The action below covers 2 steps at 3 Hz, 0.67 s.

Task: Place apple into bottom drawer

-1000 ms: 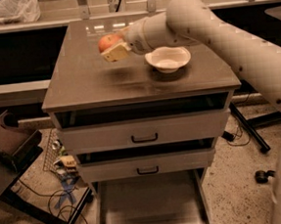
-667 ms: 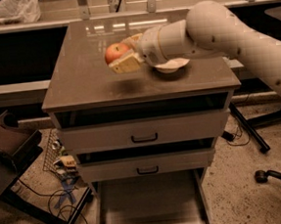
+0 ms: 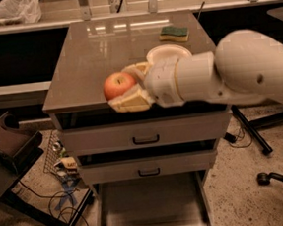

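Note:
The red-orange apple (image 3: 118, 84) is held between the cream fingers (image 3: 130, 101) of my gripper (image 3: 124, 86), lifted above the front edge of the cabinet top (image 3: 92, 55). My white arm (image 3: 227, 73) reaches in from the right. The bottom drawer (image 3: 149, 203) is pulled open below, a wide shallow tray with a plain grey interior, directly beneath and forward of the apple.
A white bowl (image 3: 165, 53) sits on the cabinet top, partly behind my arm. A green-yellow sponge (image 3: 174, 33) lies at the back right. Two upper drawers with black handles (image 3: 146, 140) are partly open. Cables and clutter (image 3: 62, 166) lie on the floor at left; chair legs (image 3: 270, 173) at right.
My arm has carried the apple from the middle of the cabinet top forward and toward the camera, to above the front edge. The bowl has stayed in place.

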Available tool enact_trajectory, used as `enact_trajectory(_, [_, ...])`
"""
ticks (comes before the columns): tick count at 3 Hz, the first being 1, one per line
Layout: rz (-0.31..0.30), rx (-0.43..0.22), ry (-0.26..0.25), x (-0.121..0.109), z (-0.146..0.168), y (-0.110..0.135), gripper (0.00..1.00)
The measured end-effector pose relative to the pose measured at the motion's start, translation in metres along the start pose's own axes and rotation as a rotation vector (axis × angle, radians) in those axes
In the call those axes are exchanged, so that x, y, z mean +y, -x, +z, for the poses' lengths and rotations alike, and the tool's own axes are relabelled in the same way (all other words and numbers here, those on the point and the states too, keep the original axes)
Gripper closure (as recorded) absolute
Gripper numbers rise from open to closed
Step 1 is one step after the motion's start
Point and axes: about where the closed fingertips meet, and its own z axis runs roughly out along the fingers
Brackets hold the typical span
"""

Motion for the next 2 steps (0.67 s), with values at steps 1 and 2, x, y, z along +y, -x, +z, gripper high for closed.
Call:
enact_trajectory(1, [0.051, 0.056, -0.027, 0.047, -0.027, -0.056, 1.0])
enact_trajectory(2, [0.101, 0.102, -0.08, 0.054, -0.057, -0.094, 1.0])
